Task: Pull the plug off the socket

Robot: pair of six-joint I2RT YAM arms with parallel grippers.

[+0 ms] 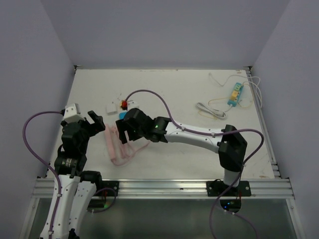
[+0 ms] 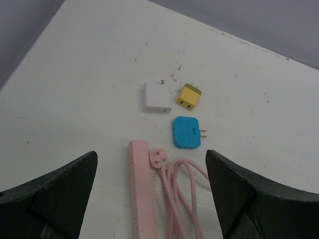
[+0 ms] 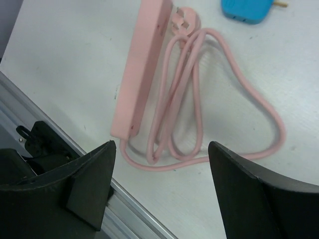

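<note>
White table (image 1: 174,84) | blue plug (image 2: 187,133) beside pink socket strip (image 2: 139,194) | left gripper (image 2: 151,164) wide | right gripper (image 3: 162,147) wide

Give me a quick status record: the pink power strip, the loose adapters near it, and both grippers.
strip: pink power strip lying flat on the table, no adapter seated on it in the wrist views
strip lead: pink cable looped beside it, pink plug by the strip's end
blue adapter: on the table, apart from the strip, prongs exposed
yellow adapter: beyond the blue one
white adapter: beside the yellow one
left gripper: open, holding nothing
right gripper: open, holding nothing, above the strip and cable
</note>
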